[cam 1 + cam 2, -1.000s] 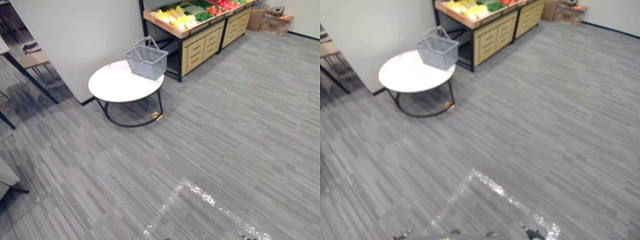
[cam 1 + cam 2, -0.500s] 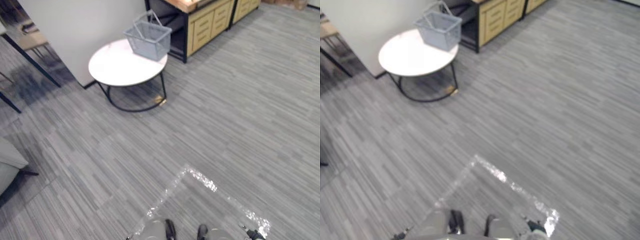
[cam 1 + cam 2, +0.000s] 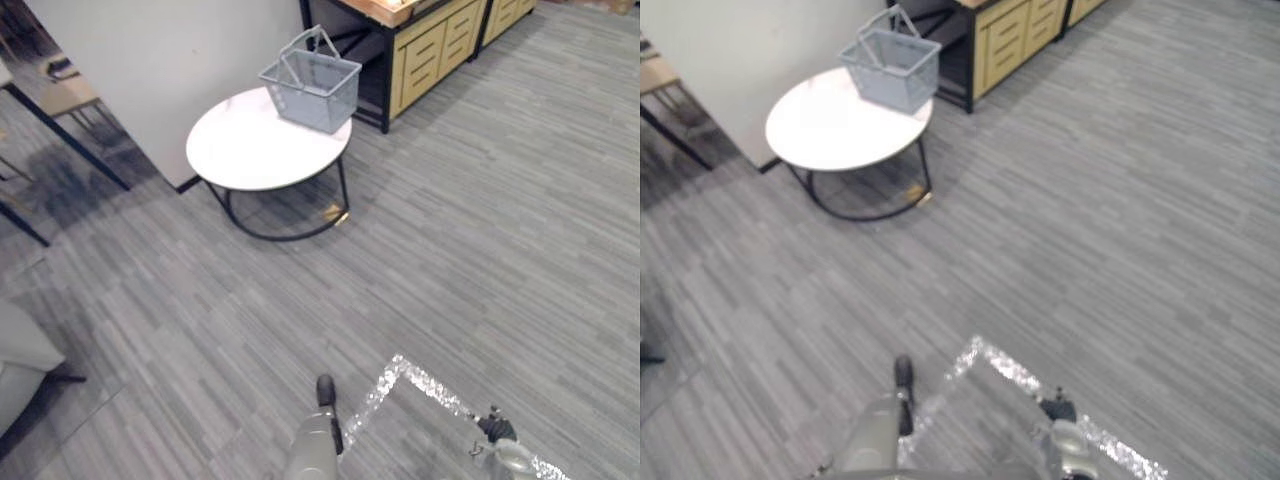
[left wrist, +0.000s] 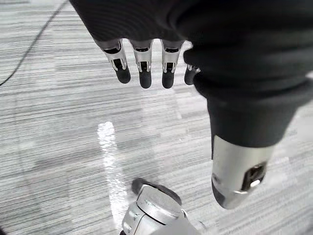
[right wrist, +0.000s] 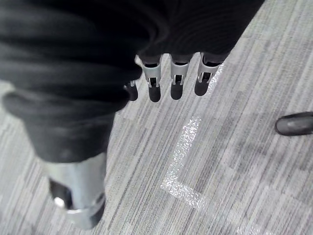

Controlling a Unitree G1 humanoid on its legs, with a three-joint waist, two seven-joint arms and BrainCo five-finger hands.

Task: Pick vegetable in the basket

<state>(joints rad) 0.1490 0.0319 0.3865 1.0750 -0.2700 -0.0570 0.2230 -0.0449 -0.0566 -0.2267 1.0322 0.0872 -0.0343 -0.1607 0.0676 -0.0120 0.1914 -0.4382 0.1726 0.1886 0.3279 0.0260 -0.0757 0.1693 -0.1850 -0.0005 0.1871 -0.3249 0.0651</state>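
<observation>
A grey wire basket [image 3: 312,82] with its handles raised stands at the far edge of a round white table [image 3: 240,150], well ahead of me and to the left. Nothing can be made out inside the basket from here. Behind it is the corner of a wooden produce stand [image 3: 430,50] with drawers; its vegetables are out of frame. My left hand [image 4: 145,73] hangs over the grey floor with straight fingers and holds nothing. My right hand [image 5: 177,81] hangs the same way, also with nothing in it.
A white wall panel [image 3: 160,60] rises behind the table. A desk and chair [image 3: 60,95] stand at the far left, and a grey seat [image 3: 20,360] at the near left. A corner of silver tape [image 3: 420,385] marks the striped floor close to me.
The camera has moved: the picture tilted down, then shifted, so the vegetables on the stand left the frame and the table with the basket now sits a little further right.
</observation>
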